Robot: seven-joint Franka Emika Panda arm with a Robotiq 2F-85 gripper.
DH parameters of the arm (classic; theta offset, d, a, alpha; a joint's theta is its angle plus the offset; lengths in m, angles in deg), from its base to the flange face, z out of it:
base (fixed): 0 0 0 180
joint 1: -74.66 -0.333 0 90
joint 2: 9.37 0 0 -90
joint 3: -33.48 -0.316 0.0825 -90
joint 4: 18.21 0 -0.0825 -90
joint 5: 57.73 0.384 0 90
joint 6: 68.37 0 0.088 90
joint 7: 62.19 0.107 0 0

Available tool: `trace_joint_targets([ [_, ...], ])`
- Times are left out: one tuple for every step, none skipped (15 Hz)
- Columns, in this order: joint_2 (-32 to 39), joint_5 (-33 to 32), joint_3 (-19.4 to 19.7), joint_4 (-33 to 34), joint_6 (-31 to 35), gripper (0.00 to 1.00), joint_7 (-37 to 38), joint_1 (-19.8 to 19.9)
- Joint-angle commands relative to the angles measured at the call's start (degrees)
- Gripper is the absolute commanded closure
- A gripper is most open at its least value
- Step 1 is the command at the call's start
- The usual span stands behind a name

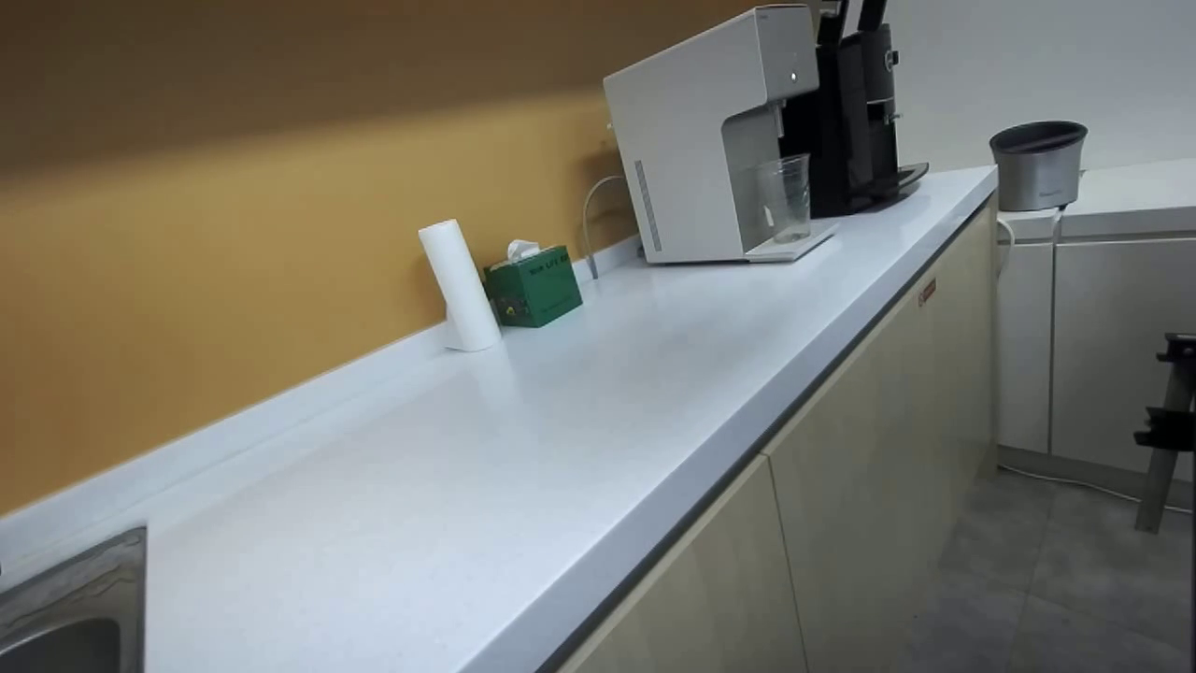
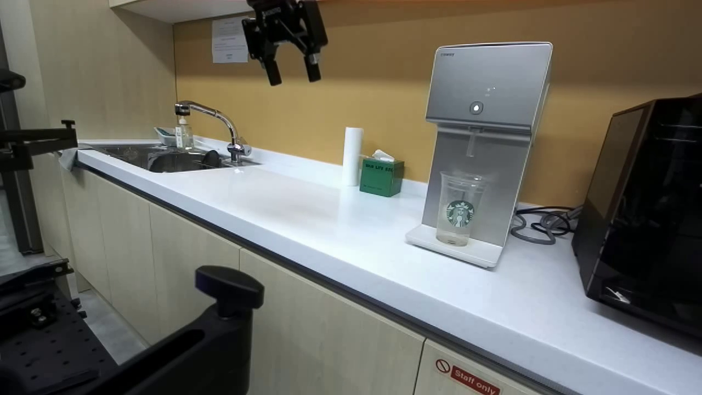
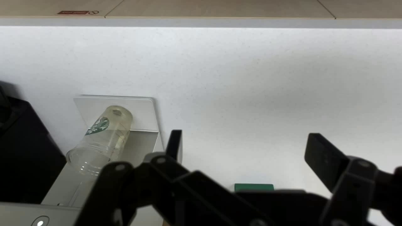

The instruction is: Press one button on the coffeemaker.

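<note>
The pincer was observed raised above the counter, its jaws spread wide — well apart from the silver dispensing machine, which stands on that surface with its round button lit high on the front. A clear plastic cup stands upright on the machine's tray, below the spout; near it sits a black appliance — its type hard to make out from here.
</note>
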State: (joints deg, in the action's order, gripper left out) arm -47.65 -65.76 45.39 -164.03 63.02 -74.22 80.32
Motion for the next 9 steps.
trace_joint_targets([
  [4.60,0.91,2.13,2.77,3.39,0.00,-0.97,1.65],
  [6.17,1.09,2.95,3.71,5.07,0.00,-1.28,2.06],
  [7.66,1.38,3.65,4.58,6.77,0.00,-1.52,2.37],
  [9.30,1.36,4.37,5.59,9.24,0.00,-1.85,2.82],
  [10.68,1.85,5.18,6.64,11.26,0.00,-2.32,2.90],
  [12.03,2.23,5.74,7.64,13.34,0.00,-2.46,3.13],
  [13.41,2.86,6.52,8.81,15.69,0.00,-2.99,3.20],
  [14.76,3.82,7.12,10.17,16.72,0.00,-2.90,3.40],
  [14.93,6.35,8.24,11.11,14.81,0.00,-4.08,2.18],
])
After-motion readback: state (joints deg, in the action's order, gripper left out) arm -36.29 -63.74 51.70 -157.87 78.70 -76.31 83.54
